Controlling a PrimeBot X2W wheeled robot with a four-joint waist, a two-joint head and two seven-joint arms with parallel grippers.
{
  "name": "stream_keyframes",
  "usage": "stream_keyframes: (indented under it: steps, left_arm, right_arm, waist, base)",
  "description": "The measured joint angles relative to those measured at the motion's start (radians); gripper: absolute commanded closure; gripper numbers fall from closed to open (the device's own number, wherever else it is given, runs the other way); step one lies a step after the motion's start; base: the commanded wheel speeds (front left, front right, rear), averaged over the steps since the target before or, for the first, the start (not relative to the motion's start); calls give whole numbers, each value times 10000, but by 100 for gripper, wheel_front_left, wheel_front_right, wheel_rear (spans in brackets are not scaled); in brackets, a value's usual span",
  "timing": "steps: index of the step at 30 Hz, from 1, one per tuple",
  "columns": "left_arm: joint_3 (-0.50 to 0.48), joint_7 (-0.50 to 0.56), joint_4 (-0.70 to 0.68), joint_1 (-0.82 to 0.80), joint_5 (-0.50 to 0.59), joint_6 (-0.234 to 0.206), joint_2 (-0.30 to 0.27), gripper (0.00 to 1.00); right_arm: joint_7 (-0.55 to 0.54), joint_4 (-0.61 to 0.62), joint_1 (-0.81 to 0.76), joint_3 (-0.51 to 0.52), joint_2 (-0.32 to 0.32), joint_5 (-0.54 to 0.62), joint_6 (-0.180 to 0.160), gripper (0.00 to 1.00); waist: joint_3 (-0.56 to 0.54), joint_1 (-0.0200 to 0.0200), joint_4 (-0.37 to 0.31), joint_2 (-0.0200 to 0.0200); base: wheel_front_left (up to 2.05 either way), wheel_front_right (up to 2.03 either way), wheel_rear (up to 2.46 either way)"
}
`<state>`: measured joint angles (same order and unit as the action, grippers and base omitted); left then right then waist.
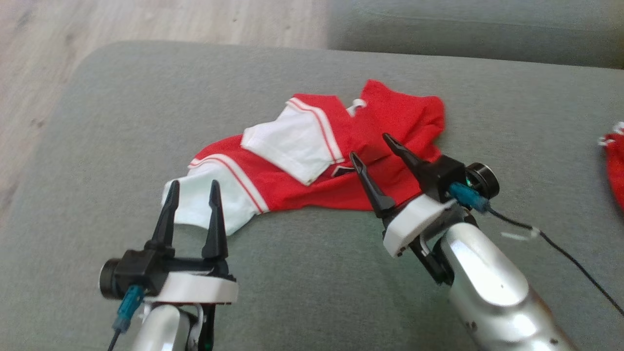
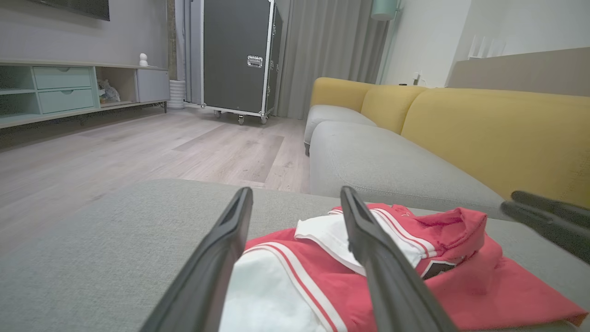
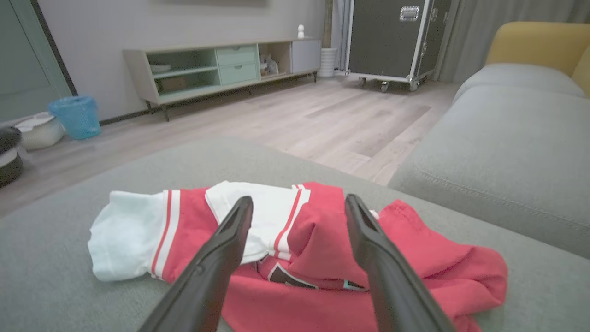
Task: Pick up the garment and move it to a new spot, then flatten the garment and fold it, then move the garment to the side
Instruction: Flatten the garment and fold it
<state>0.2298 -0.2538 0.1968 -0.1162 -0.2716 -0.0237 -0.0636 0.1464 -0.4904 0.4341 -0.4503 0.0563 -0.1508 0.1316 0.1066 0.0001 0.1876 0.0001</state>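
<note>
A grey-green sofa cushion (image 1: 112, 122) spans the frame, with pale wood floor (image 1: 146, 19) at the upper left. The garment (image 1: 385, 122), red with white, stripe-edged parts, lies crumpled at centre. The left gripper (image 1: 194, 184), at lower left, points up the frame, fingers spread and empty. The right gripper (image 1: 369, 145), at lower right, angles toward the upper left, fingers apart over the red cloth, holding nothing.
</note>
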Motion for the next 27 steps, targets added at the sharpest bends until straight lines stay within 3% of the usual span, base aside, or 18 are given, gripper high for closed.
stream_keyframes:
  steps: [9,10,11,12,21,27]
  left_arm:
    - [274,0,274,-416,-17,148,130,0]
    - [295,0,284,-428,-17,150,134,0]
    - [311,0,295,-429,-19,150,136,0]
    - [334,0,318,-429,-25,150,136,0]
    - [848,0,276,-517,-585,-42,151,0]
    - [1292,0,196,-638,-905,-207,155,0]
  right_arm:
    - [-650,-3216,1643,209,96,31,0,0]
    - [-700,-3471,1806,201,105,-6,0,11]
    - [-734,-3707,1960,169,105,-44,0,81]
    - [-731,-3908,2102,159,105,-77,-2,100]
    - [-460,-5302,4125,495,378,-374,0,100]
    - [-207,-6543,6320,1392,1191,82,0,100]
  waist:
    - [346,0,1095,0]
    - [378,0,1205,0]
    - [410,0,1306,0]
    - [445,0,1401,0]
    - [752,0,2187,0]
    - [977,0,2812,0]
  base:
    - [0,0,0]
    - [0,0,0]
    - [0,0,0]
    - [0,0,0]
    - [0,0,0]
    - [0,0,0]
